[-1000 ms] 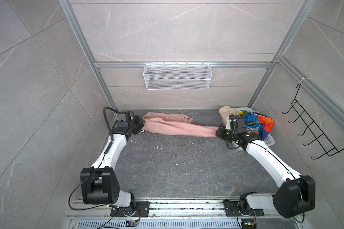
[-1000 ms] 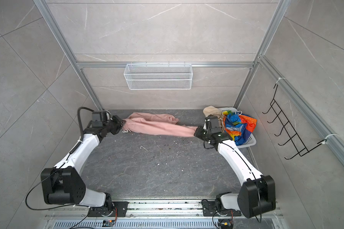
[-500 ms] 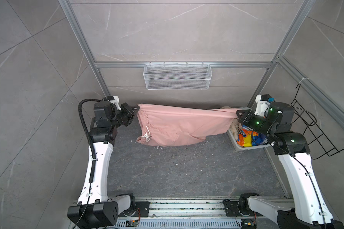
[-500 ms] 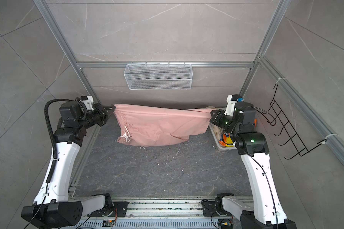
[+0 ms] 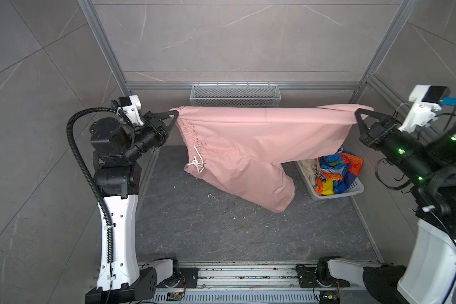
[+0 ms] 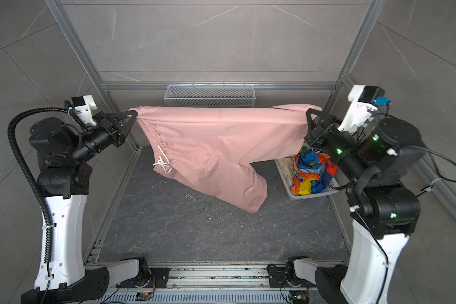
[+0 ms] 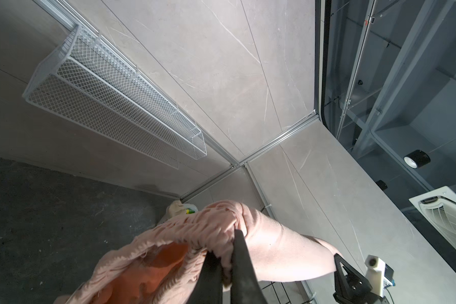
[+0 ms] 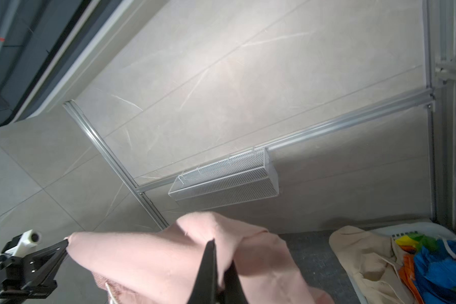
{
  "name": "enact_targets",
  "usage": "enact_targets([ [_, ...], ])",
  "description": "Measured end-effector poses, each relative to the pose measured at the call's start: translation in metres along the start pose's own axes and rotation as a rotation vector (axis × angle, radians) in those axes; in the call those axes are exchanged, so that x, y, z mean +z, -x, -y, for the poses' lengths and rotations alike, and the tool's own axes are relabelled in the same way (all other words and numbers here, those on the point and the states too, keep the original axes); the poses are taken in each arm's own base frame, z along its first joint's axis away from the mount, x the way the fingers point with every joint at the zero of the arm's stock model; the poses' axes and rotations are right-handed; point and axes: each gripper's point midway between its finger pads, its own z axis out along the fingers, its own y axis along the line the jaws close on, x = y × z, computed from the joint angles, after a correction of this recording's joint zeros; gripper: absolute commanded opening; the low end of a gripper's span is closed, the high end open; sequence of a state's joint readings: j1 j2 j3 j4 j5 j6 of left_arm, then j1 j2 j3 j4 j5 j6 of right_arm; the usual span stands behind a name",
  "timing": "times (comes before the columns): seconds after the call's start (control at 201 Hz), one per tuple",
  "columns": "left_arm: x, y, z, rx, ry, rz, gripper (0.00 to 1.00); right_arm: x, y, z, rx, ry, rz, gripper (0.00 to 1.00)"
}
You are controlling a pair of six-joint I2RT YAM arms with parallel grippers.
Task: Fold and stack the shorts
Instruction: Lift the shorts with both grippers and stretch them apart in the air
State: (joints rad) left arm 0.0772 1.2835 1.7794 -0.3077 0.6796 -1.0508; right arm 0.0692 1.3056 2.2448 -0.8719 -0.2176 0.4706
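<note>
Hanging stretched btwn both arms, the salmon-pink shorts [image 5: 248,136] sit high above the table [image 5: 221,237], spread left to right across the far half of the cell. The left gripper [image 5: 176,114] is clamped on the waistband corner at far left. The left wrist view shows its jaws pinched tight w/ gathered elastic fabric bunched btwn them. The right gripper [image 5: 356,114] is clamped on the end of the upper leg at far right. The right wrist view shows its jaws closed w/ pink cloth squeezed btwn them.

The fabric's top edge runs approx level and taut from one grip to the other. The waistband hangs down on the left side, w/ the white drawstring [image 5: 196,164] tied in a bow and dangling. The second leg droops toward the near right, its hem low over the table; can't tell if it touches.

A white plastic basket [image 5: 336,196] sits on the table at far right, below the right gripper. The rainbow-striped shorts [image 5: 336,175] lie crumpled inside it on the right side. The beige shorts [image 8: 361,252] lie inside on the left, touching the rainbow pair. In both top views the pink fabric hides the basket's far-left part.

A white wire shelf [image 5: 234,94] hangs on the far wall, just behind the pink top edge. Small pale specks dot the table.
</note>
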Motion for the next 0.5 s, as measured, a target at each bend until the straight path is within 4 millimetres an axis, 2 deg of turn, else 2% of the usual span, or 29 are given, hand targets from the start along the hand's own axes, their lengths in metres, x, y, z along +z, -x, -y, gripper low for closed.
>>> enact_targets([
  [0.04,0.013,0.002,-0.019,-0.028,0.026,-0.014,0.00,0.022,-0.015,0.014,0.017,-0.028,-0.052,0.00],
  [0.085,0.029,0.003,-0.045,-0.063,0.060,-0.033,0.00,0.055,-0.043,0.037,0.043,-0.073,-0.136,0.00],
  [0.12,0.041,0.002,-0.065,-0.092,0.088,-0.052,0.00,0.072,-0.060,0.050,0.060,-0.098,-0.187,0.00],
  [0.129,0.049,0.000,-0.078,-0.112,0.107,-0.065,0.00,0.085,-0.073,0.060,0.069,-0.117,-0.222,0.00],
  [0.169,0.065,-0.005,-0.107,-0.154,0.149,-0.094,0.00,0.107,-0.097,0.078,0.090,-0.151,-0.288,0.00],
  [0.174,0.071,-0.006,-0.117,-0.166,0.164,-0.104,0.00,0.112,-0.104,0.083,0.096,-0.160,-0.306,0.00],
  [0.224,0.092,-0.019,-0.161,-0.229,0.234,-0.150,0.00,0.136,-0.140,0.109,0.124,-0.211,-0.398,0.00],
  [0.309,0.121,-0.048,-0.227,-0.323,0.350,-0.241,0.00,0.163,-0.178,0.140,0.160,-0.270,-0.495,0.00],
  [0.339,0.130,-0.056,-0.243,-0.345,0.380,-0.270,0.00,0.168,-0.183,0.146,0.168,-0.281,-0.510,0.00],
  [0.393,0.147,-0.064,-0.260,-0.358,0.408,-0.305,0.00,0.177,-0.183,0.156,0.181,-0.295,-0.522,0.00],
  [0.458,0.165,-0.066,-0.263,-0.342,0.407,-0.323,0.00,0.187,-0.166,0.161,0.189,-0.291,-0.491,0.00],
  [0.503,0.175,-0.061,-0.254,-0.322,0.385,-0.324,0.00,0.191,-0.145,0.162,0.188,-0.281,-0.449,0.00],
])
